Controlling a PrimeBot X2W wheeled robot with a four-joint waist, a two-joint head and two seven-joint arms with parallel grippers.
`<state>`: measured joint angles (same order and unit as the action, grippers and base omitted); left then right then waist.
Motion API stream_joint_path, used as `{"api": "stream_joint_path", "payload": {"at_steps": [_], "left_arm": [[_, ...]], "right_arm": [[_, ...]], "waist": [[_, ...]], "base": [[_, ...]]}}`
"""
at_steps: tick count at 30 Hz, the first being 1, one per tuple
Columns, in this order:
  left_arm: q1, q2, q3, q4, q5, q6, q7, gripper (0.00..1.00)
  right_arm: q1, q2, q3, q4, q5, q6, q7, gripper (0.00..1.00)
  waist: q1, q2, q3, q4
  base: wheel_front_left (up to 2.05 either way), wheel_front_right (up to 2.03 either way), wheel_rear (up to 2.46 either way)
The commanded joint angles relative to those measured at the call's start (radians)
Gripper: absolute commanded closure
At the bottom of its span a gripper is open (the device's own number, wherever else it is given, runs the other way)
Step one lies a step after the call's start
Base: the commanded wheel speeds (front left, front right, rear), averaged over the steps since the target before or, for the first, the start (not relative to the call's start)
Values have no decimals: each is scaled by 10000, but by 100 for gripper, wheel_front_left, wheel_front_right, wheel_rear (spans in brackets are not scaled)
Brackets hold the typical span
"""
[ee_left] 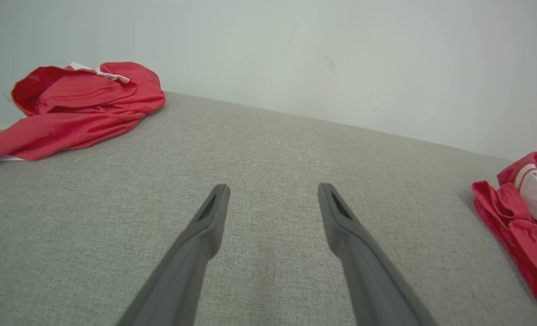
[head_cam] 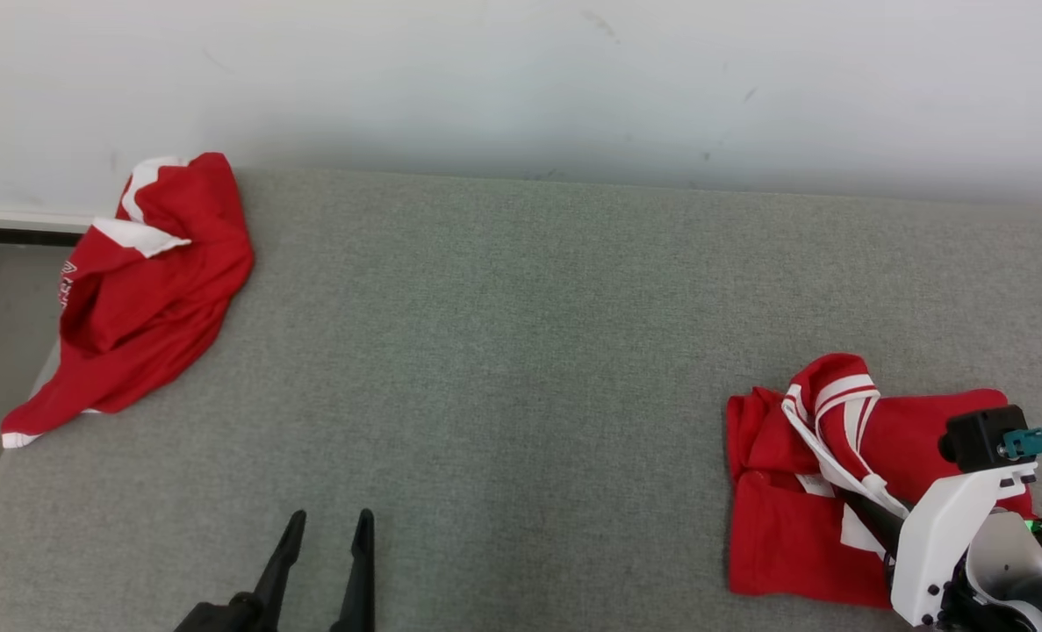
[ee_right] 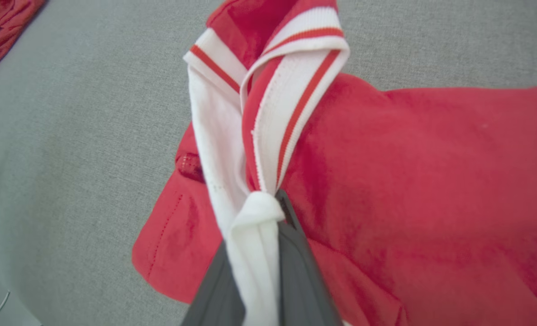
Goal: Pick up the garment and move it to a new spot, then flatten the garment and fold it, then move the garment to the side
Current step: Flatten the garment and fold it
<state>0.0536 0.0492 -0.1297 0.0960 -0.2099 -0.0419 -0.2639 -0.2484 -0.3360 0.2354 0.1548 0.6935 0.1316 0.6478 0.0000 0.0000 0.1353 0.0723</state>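
The garment (head_cam: 775, 544) lay at the right of the worktop (head_cam: 521, 351), near the front edge, as a rough red block of layers. Its striped collar (ee_right: 295, 90) stood up in a loop above the rest.

Your right gripper (ee_right: 261, 217) was almost fully closed, pinching a white strip of that collar between its fingers. The red body rested on the worktop and no part of it was lifted clear. Judging by the stacked shape and the spot well out to the side, you were likely on the last step, setting the folded piece aside.

To do that well, keep any pull low and short. A tug on the collar alone would likely peel the top layer up and spoil the fold. If the place suited you, the safer course was to spread the fingers fully and back straight out along their own line, so the trim could not catch on a fingertip. The left edge of the block looked bunched and may have needed a press.

Around it, from the left, another red shirt (head_cam: 147, 290) sat crumpled at the far corner, partly over the worktop's edge and well apart from your work. Your left gripper (head_cam: 330, 527) hovered low near the front with its fingers spread wide and nothing between them. The middle stretch was bare cloth. The pale wall (head_cam: 521, 79) ran along the back, so nothing blocked a retreat toward you.
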Motion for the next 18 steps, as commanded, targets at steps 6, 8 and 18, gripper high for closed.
{"api": "stream_joint_path", "payload": {"at_steps": [6,8,18], "left_arm": [[-67,30,93,80,34,-27,-1,0],[-60,30,104,100,28,-40,-1,0],[16,31,89,86,-25,9,-1,0]], "right_arm": [[-314,391,114,376,101,-17,-548,80],[-379,499,185,495,161,-18,-701,64],[-444,1334,423,133,849,-19,-1796,0]], "waist": [[0,0,-3,-63],[0,0,-32,-84],[0,0,-126,-285]], "base": [[0,0,0],[0,0,0],[0,0,0]]}}
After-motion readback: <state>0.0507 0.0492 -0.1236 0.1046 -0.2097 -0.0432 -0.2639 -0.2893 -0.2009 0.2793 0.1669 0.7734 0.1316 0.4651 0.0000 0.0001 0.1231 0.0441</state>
